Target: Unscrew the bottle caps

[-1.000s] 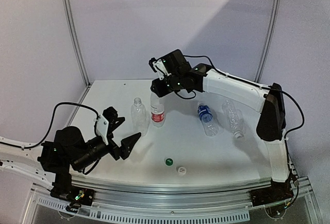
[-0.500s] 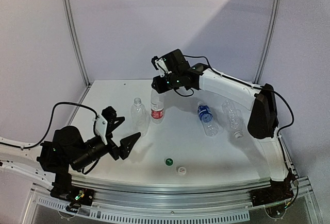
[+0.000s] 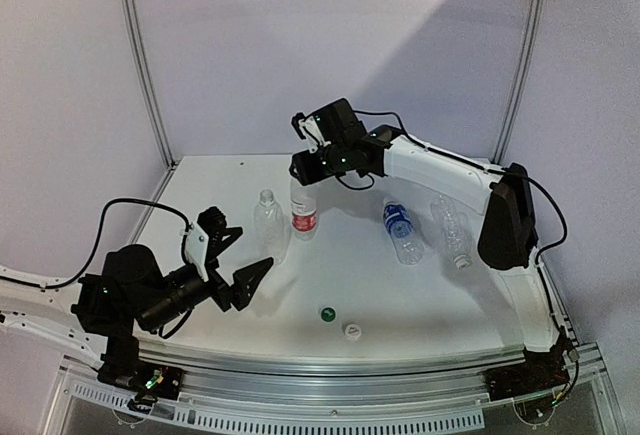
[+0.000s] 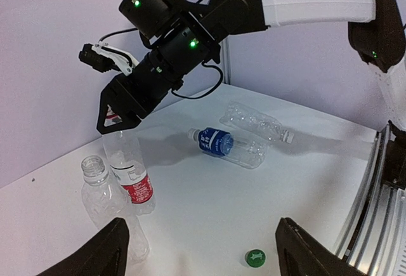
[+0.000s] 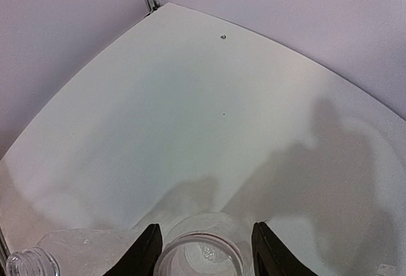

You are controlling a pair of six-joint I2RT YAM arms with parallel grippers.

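**Top view**
- Table (image 3: 220, 180): white, with walls behind and at the sides.
- Right gripper (image 3: 303, 169): over the far part of the table, left of middle. It points down onto the top of the red-label bottle (image 3: 305, 213), which stands upright there. How its jaws stand is not legible here.
- Unlabelled upright bottle (image 3: 268, 221): just beside the red-label bottle, on its left and slightly nearer.
- Blue-label bottle (image 3: 402, 230): on its side, right of middle.
- Clear lying bottle (image 3: 452, 227): on its side, between the blue-label bottle and the right edge.
- Green cap (image 3: 327, 313) and white cap (image 3: 351, 330): loose on the table by the near edge, about the middle. They lie just beside each other, apart.
- Left gripper (image 3: 250, 248): high over the near left part of the table, jaws spread wide with nothing between them.

**Left wrist view**
- Left gripper: fingers wide apart at the bottom corners.
- Green cap (image 4: 255, 258): on the table between them, nearer the right-hand one.
- Unlabelled upright bottle (image 4: 104, 200): neck open, no cap.
- Right gripper (image 4: 120, 114): dark fingers straddle the top of the red-label bottle (image 4: 130, 174).
- Blue-label bottle (image 4: 228, 147) and clear lying bottle (image 4: 257, 122): on their sides beyond, close together.

**Right wrist view**
- Right gripper: fingers (image 5: 149, 250) stand apart on either side of the red-label bottle's clear round top (image 5: 202, 254). Whether they press on it cannot be told.
- Unlabelled upright bottle: its threaded, open mouth (image 5: 22, 264) shows at the lower left.
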